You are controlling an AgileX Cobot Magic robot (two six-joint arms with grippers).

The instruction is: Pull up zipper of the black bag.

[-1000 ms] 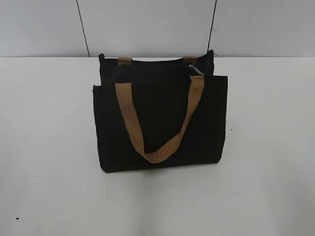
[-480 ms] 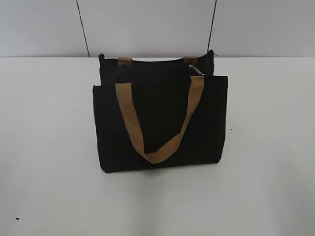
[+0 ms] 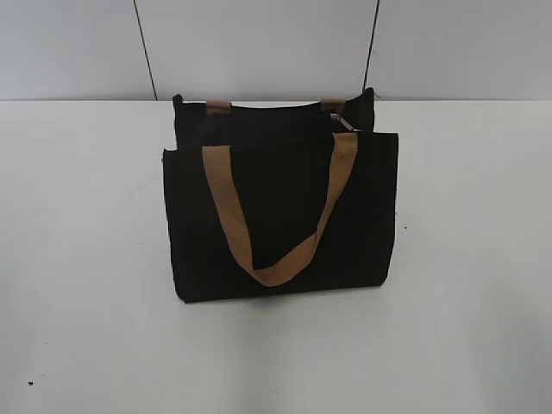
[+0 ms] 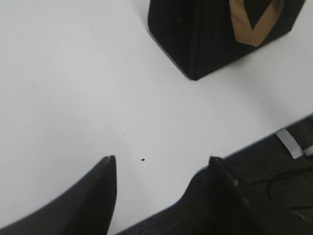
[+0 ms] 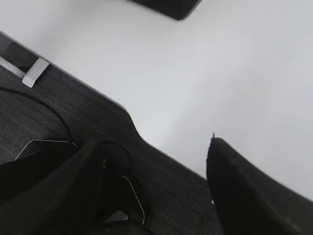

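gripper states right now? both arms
Left end effector: open, holding nothing, over the table, short of the black bag.
Right end effector: open, holding nothing, at the table edge.

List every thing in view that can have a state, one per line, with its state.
black bag: upright on the table, untouched
zipper: silver pull at the bag's right end
front handle: hanging down over the front panel
left gripper: open, empty
right gripper: open, empty

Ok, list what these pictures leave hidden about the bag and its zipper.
- Zipper: exterior view, tiny silver glint; the track's state is unreadable.
- Black bag: the left wrist view cuts it off at the top edge; the right wrist view shows one corner.
- Bag's inside: hidden by its front panel.
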